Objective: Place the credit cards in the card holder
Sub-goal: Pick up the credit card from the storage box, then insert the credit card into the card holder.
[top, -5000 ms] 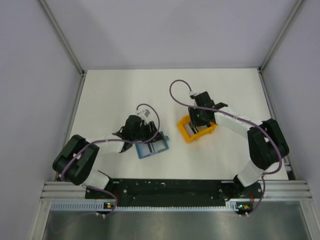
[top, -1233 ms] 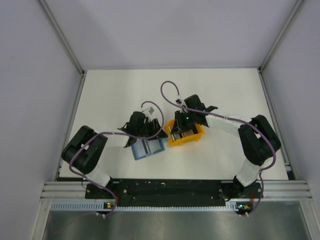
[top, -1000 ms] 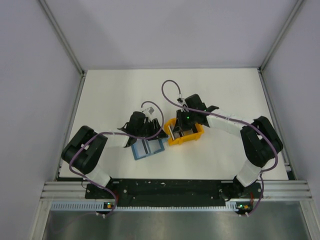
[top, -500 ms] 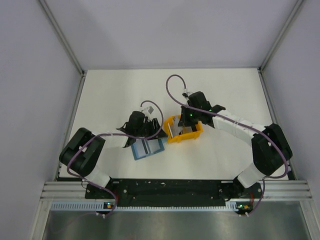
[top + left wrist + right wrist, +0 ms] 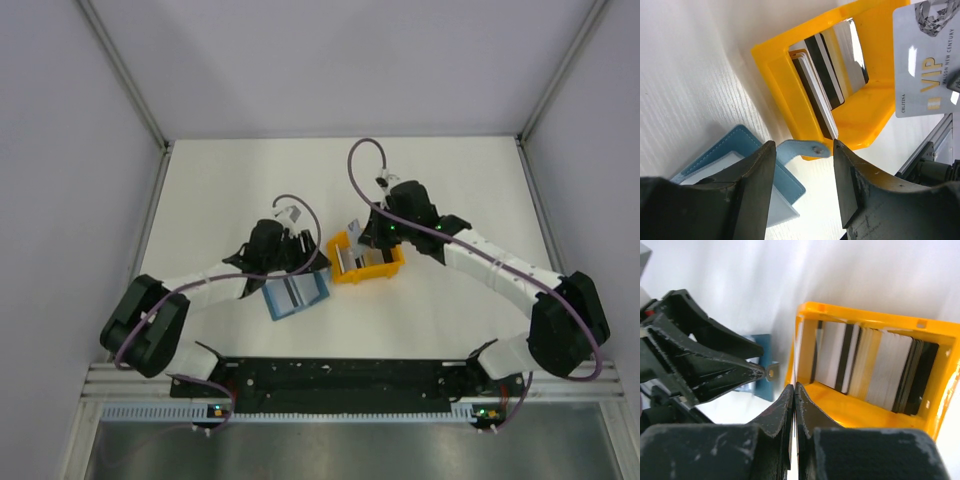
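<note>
The teal-blue card holder (image 5: 296, 294) lies open on the table, with its strap tab (image 5: 805, 148) pointing at the orange rack (image 5: 370, 262). My left gripper (image 5: 293, 247) hovers over the holder's far edge. It is open, and the tab lies below the gap between its fingers (image 5: 756, 185). Several credit cards (image 5: 822, 82) stand on edge in the rack. My right gripper (image 5: 364, 234) is shut on one pale card (image 5: 351, 228) printed VIP (image 5: 924, 60) and holds it above the rack's left end. In the right wrist view that card (image 5: 795, 371) shows only edge-on.
The orange rack (image 5: 867, 412) sits just right of the card holder (image 5: 735, 150), almost touching the strap. Grey walls and metal rails (image 5: 130, 90) bound the white table. A black mounting bar (image 5: 340, 375) runs along the near edge.
My right gripper closed on a card and raised it out of the rack, up and to the right. The left jaws widened a little over the holder.
</note>
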### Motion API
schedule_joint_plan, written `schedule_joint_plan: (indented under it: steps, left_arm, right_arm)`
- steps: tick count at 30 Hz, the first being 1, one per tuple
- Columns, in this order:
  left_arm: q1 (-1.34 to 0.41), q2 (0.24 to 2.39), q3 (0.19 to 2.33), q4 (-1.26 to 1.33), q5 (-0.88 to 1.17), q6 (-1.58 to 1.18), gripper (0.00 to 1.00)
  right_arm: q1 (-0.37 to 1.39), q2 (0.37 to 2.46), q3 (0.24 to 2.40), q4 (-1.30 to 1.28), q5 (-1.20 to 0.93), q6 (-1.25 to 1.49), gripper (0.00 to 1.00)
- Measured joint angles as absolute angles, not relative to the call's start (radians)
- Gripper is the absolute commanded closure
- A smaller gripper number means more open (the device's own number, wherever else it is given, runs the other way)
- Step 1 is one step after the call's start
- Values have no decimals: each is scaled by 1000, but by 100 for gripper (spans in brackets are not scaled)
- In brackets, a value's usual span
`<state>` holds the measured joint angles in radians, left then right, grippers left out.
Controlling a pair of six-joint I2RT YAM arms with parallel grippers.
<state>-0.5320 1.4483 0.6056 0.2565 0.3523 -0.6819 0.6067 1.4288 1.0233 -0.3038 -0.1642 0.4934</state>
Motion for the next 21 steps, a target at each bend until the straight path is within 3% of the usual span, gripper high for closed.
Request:
schedule_joint_plan:
  steps: [12,17,21]
  left_arm:
    - [-530,1343,594,169,218,-677,47]
    - [-510,1210,539,36,91,-683,42]
    - [-491,998,476,-78,-49,-704,32]
  right_arm:
    - [665,1393,994,-208,-262,561,100]
    - [731,1405,995,-191,-262,576,100]
    - [809,1465,997,-165,-259,591,100]
